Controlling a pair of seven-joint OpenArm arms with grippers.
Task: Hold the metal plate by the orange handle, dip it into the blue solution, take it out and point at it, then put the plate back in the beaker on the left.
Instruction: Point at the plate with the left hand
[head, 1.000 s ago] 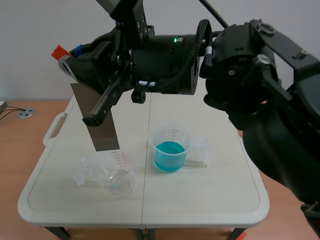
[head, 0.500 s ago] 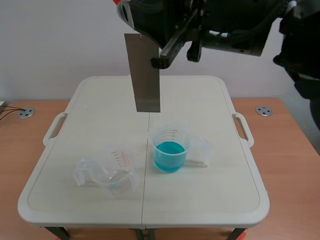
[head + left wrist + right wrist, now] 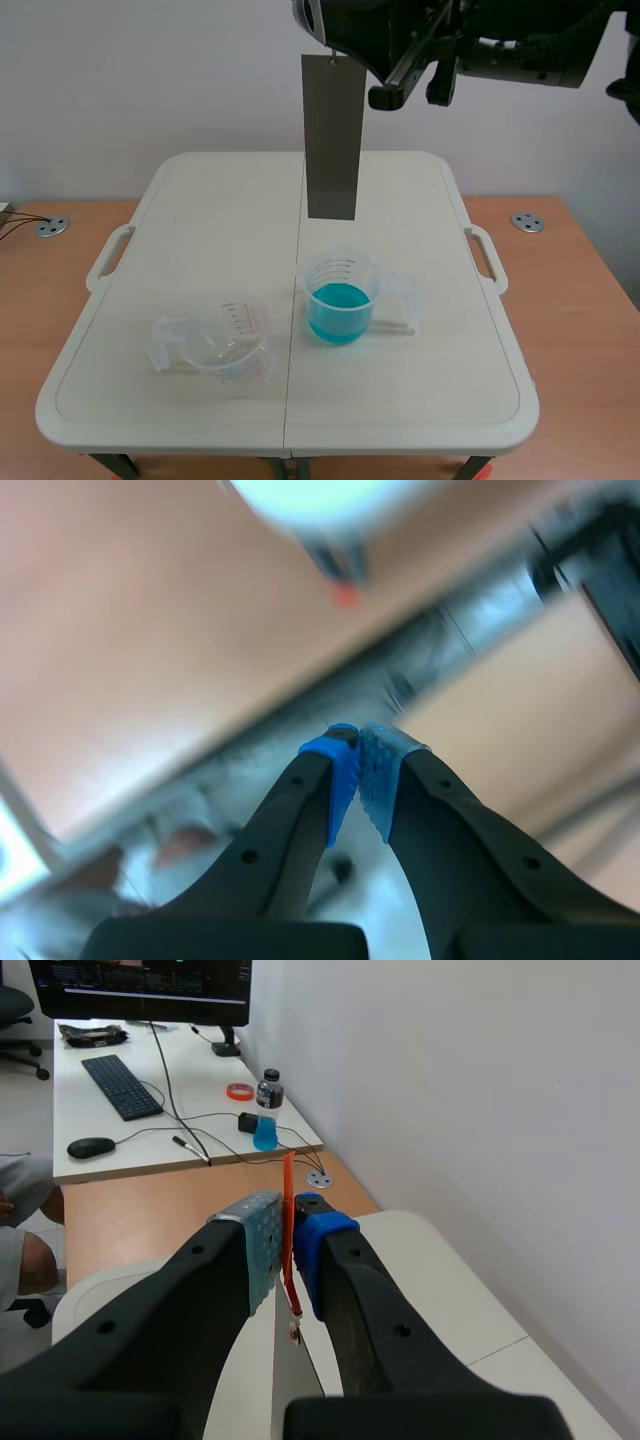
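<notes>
One beaker (image 3: 346, 271) holds blue solution (image 3: 337, 312); right pincer (image 3: 287, 1226) pinches orange handle (image 3: 288, 1175); left pincer (image 3: 360, 736) closed.

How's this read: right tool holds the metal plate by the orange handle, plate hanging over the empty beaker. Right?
Wrong beaker. The scene view shows the metal plate hanging over the beaker of blue solution, not the empty beaker, which sits off to one side. The rest holds: the right tool grips the orange handle.
</notes>
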